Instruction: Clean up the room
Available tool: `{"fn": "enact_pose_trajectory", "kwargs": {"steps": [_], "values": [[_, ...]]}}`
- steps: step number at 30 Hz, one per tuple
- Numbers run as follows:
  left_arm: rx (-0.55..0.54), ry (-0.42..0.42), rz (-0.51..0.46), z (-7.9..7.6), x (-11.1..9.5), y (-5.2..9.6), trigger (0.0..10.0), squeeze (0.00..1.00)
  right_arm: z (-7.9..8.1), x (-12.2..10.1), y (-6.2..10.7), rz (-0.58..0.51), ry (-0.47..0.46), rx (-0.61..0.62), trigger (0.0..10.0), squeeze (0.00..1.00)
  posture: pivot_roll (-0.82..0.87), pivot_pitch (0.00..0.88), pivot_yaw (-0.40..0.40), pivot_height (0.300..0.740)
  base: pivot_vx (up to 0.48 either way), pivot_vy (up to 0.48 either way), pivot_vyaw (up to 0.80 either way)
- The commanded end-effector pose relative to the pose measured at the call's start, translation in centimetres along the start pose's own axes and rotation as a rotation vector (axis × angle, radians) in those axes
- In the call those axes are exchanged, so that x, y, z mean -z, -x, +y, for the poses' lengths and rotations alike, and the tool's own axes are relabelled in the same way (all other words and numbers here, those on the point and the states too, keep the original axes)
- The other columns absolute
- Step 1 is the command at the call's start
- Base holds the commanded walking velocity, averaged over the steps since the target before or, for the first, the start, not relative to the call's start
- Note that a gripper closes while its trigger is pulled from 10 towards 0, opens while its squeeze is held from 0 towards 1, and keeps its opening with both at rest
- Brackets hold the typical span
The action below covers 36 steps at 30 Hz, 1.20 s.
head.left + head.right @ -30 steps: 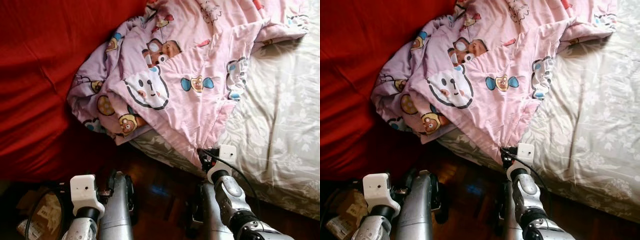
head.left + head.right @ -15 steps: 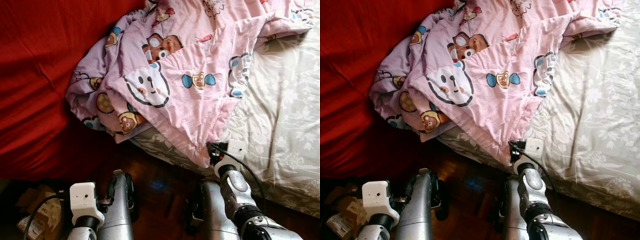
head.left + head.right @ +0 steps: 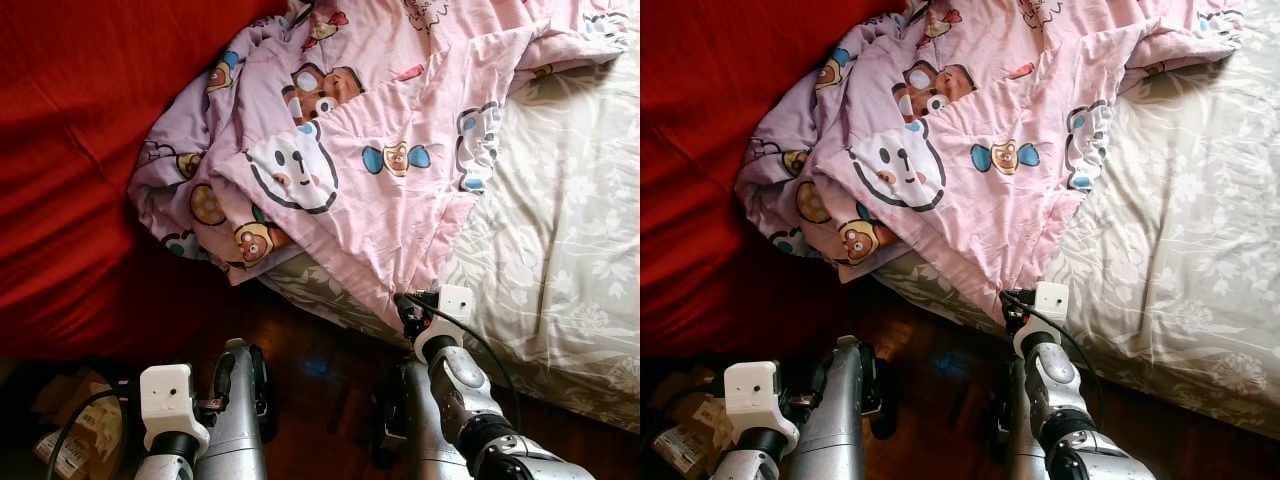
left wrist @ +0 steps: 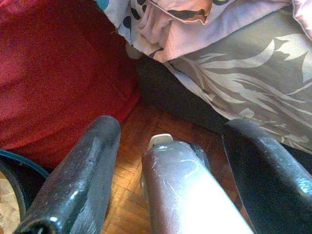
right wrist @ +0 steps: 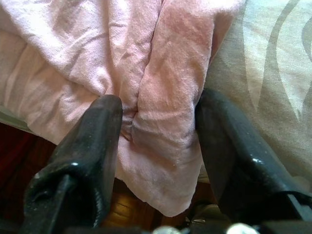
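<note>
At the bed's near edge, right gripper (image 5: 156, 141) sits w/ its two black fingers (image 5: 92, 141) either side of the pink blanket's lowest corner (image 5: 161, 126). Fingers are part-open, cloth bunched between them and touching both inner faces, so probably a grip just forming or lightly held; can't tell if it's firmly pinched.

Blanket (image 3: 370, 170) (pink, cartoon bears/animals) lies crumpled across the bed (image 3: 570, 250), heaped toward the robot's left where it meets the red cover (image 3: 70, 150), and tapering down to that one hanging corner at the mattress edge. Grey leaf-print sheet is bare on the robot's right.

Key relation: the corner points down toward the wooden floor (image 3: 320, 370), and the blanket's bulk runs up and away from the fingers, diagonally toward the far left. So any pull from this corner would go along that long diagonal; pulling toward the bare right side looks like the way to spread it flat.

Right arm is clearly the nearer one, already on the cloth. Left gripper (image 4: 170, 161) hangs high over the floor beside the bed base, fingers (image 4: 83, 170) wide apart, holding nothing, well short of the blanket's crumpled left lump (image 4: 161, 19). Some clutter, maybe paper/packaging (image 3: 70, 420), lies on the floor at far left.
</note>
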<state>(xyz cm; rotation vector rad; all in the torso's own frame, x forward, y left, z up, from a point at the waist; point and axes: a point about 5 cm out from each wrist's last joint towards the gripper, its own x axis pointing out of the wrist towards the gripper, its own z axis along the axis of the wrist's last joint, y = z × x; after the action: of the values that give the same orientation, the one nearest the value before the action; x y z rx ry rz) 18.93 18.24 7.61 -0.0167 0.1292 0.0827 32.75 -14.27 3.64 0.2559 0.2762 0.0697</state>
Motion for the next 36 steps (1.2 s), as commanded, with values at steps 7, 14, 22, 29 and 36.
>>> {"fn": "enact_pose_trajectory", "kwargs": {"steps": [7,14,22,29,36], "values": [[-0.015,-0.004,0.056,0.1,1.1,0.7,10.0,0.00,-0.5,1.5,0.6,0.063,0.002,0.008,0.0,0.00,0.11,0.543,0.003,0.610,0.000,0.000,0.00],[-0.013,-0.001,0.055,0.0,1.1,0.7,10.0,0.00,-0.5,2.0,0.8,0.087,0.002,0.003,0.0,0.00,0.10,0.544,0.000,0.610,0.000,0.000,0.00],[-0.015,0.002,0.062,-0.1,1.5,0.4,10.0,0.00,-0.5,1.8,0.7,0.089,0.008,-0.002,0.0,0.00,0.09,0.532,-0.005,0.610,0.000,0.000,0.00],[-0.027,-0.003,0.056,0.3,1.7,-0.6,10.0,0.00,-0.9,1.7,0.7,0.091,0.026,0.003,0.0,0.00,0.09,0.484,-0.011,0.610,0.000,0.000,0.00],[-0.041,-0.012,0.042,0.8,2.0,-2.4,10.0,0.00,-2.3,1.6,1.1,0.082,0.043,0.028,0.0,0.00,0.06,0.384,-0.019,0.610,0.000,0.000,0.00]]}}
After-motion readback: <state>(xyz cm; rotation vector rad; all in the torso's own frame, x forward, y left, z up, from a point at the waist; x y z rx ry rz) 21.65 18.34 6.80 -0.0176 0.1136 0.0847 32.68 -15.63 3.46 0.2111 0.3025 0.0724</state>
